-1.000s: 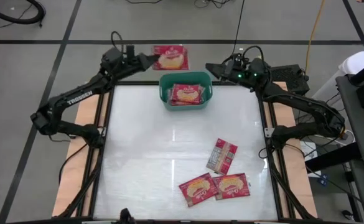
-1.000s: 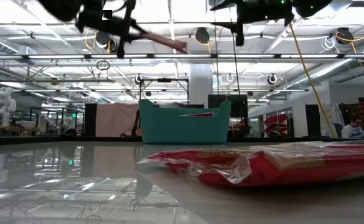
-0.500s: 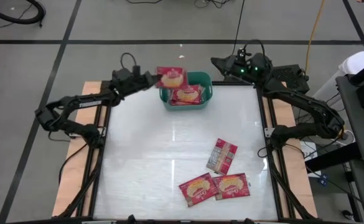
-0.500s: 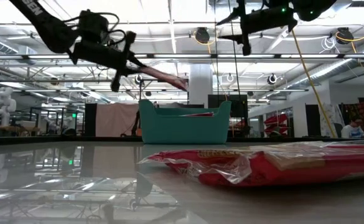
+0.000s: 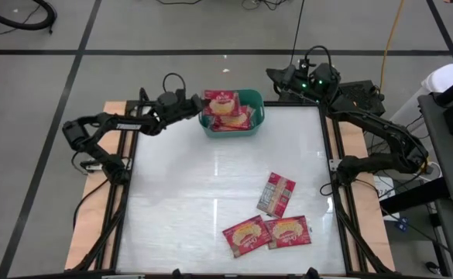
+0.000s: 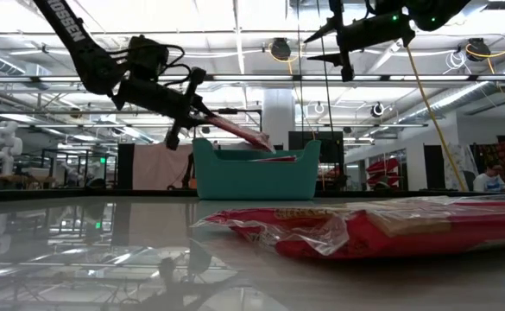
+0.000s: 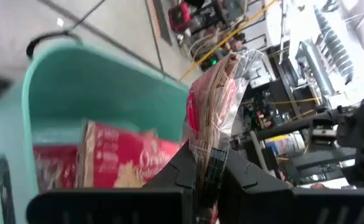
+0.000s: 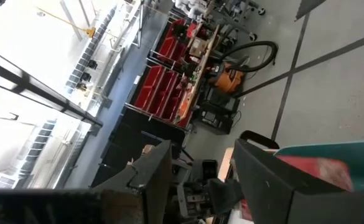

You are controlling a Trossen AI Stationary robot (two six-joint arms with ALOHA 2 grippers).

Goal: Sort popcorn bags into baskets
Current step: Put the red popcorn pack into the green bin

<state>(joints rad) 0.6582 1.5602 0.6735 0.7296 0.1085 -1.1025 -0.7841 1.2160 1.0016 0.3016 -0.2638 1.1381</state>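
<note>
Holding: left gripper [image 5: 197,105] pinches a popcorn bag [image 5: 221,102] edge, just above the basket [image 5: 257,101].
Waiting: right gripper [image 5: 276,77] beyond the basket, fingers spread, empty.
Risk: I'd guess the tilted bag could catch the rim and slide outside.
Views: overhead alone shows three bags [image 5: 266,225] far from the basket.

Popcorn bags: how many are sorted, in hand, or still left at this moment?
Done: at least one bag lies in the teal basket. In hand: the left hand holds a bag over the basket. Left: three bags on the table. The right hand waits, open, behind the basket.
</note>
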